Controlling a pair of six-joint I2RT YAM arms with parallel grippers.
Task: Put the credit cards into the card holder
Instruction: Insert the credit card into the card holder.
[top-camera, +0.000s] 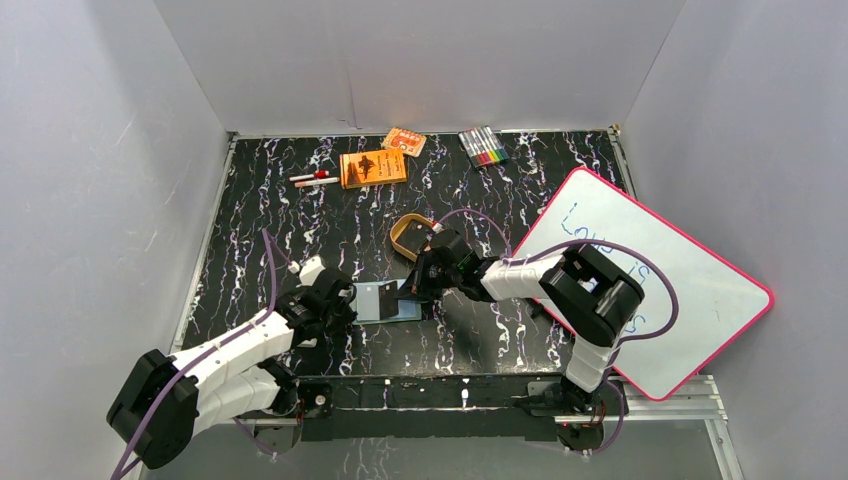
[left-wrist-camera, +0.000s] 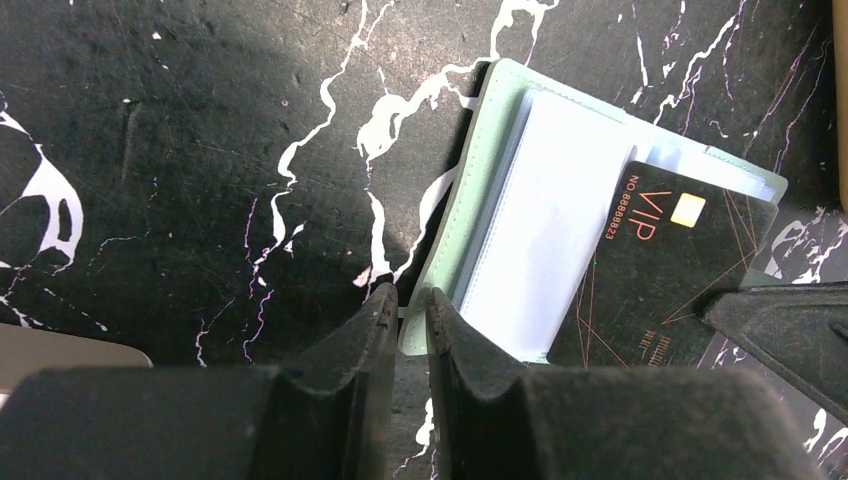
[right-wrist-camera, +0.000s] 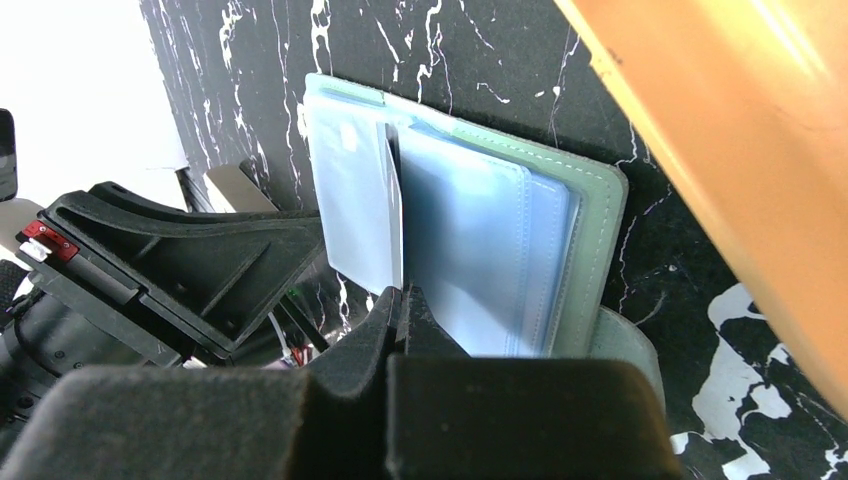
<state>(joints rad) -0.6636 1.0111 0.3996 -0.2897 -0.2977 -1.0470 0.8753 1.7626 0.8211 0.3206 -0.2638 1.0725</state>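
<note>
The sage-green card holder (top-camera: 378, 300) lies open on the black marbled table, its pale blue clear sleeves up; it also shows in the left wrist view (left-wrist-camera: 520, 230) and the right wrist view (right-wrist-camera: 470, 240). My left gripper (top-camera: 345, 306) (left-wrist-camera: 408, 300) is at the holder's left edge. My right gripper (top-camera: 418, 288) (right-wrist-camera: 403, 292) is shut on a black credit card (left-wrist-camera: 665, 270) marked VIP, whose far end lies on or among the sleeves. In the right wrist view the card (right-wrist-camera: 393, 215) shows edge-on between two sleeves. Another black card shows in the golden tin.
A golden oval tin (top-camera: 412, 236) stands just behind the right gripper. An orange booklet (top-camera: 373, 168), a small orange pack (top-camera: 404, 141), markers (top-camera: 482, 146) and pens (top-camera: 313, 179) lie at the back. A pink-edged whiteboard (top-camera: 650, 290) covers the right side.
</note>
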